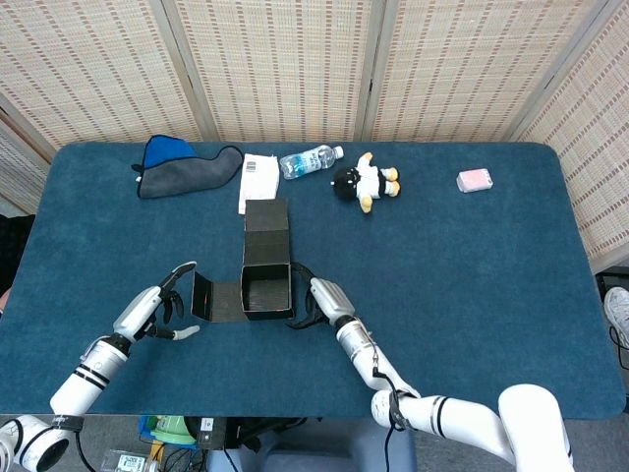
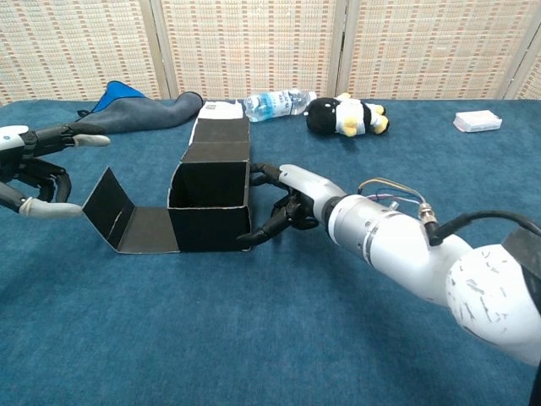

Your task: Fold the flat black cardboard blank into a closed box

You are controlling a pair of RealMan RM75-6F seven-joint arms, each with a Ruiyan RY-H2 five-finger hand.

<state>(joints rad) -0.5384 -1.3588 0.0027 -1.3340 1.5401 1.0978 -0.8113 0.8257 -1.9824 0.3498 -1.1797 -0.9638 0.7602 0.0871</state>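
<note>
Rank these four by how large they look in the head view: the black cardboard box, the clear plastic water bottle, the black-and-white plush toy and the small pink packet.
1. Black cardboard box
2. Black-and-white plush toy
3. Clear plastic water bottle
4. Small pink packet
</note>
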